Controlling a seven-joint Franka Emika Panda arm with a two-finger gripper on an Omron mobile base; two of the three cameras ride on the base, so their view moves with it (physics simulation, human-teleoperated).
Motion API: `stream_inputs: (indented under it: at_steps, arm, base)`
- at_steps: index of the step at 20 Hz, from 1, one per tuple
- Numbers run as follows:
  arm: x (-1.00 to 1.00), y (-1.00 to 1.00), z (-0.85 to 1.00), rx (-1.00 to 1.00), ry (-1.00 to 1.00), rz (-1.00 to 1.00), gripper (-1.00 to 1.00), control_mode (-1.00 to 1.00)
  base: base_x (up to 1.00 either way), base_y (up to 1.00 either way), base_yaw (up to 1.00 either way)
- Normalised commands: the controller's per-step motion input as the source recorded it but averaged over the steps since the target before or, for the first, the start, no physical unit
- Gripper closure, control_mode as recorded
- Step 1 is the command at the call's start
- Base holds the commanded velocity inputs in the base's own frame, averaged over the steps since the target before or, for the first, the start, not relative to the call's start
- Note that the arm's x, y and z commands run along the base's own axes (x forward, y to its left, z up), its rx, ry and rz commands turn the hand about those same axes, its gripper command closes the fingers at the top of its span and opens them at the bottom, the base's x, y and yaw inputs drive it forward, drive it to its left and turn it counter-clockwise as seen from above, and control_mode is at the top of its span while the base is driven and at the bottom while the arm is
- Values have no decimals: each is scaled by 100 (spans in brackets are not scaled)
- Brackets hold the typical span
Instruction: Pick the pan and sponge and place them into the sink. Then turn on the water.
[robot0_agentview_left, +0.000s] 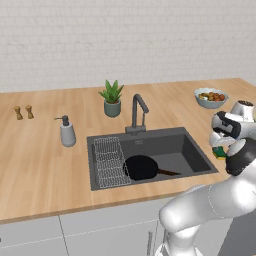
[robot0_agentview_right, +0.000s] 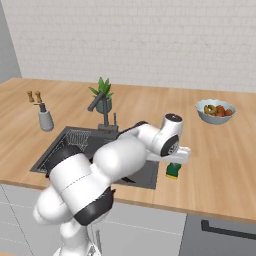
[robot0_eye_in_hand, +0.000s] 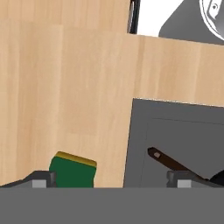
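Left base view shows the pan lying in the sink, while my open gripper hangs over the sponge on the counter, its fingers half hiding it.

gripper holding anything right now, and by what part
Nothing is held. The gripper is open above the counter edge; the sponge lies on the wood near one fingertip, ungripped, and the pan sits in the sink.
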Motion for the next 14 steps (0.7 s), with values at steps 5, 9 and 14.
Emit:
stream_inputs:
  at_steps: [5,9,14]
  arm:
    - [26,-28,-19,0,0,0,-100,-100]
    - [31,-19,-14,0,0,-1,-100,-100]
    - [32,-18,-14,0,0,-1,-100,-100]
  base:
    - [0,0,0]
    - [0,0,0]
    - [0,0,0]
